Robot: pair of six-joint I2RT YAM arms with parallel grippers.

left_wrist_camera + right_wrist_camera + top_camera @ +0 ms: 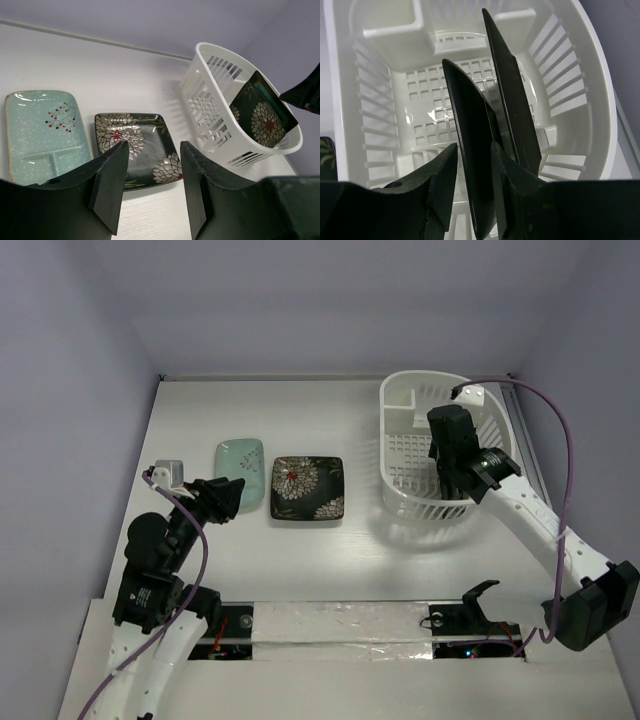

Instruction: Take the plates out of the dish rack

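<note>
The white dish rack (400, 455) stands at the back right. Two dark plates stand on edge inside it. My right gripper (453, 483) reaches down into the rack. In the right wrist view its jaws (474, 150) are open around the nearer dark plate (470, 115). The second dark plate (512, 85) stands just behind it. One of them shows a white-and-red floral face in the left wrist view (265, 117). A mint-green plate (240, 460) and a dark floral plate (307, 487) lie flat on the table. My left gripper (226, 498) is open and empty just left of the floral plate (145, 150).
The rack has a small corner compartment (382, 17) at its far side. The table's back wall runs just behind the rack. My right arm (306, 92) shows at the right edge of the left wrist view.
</note>
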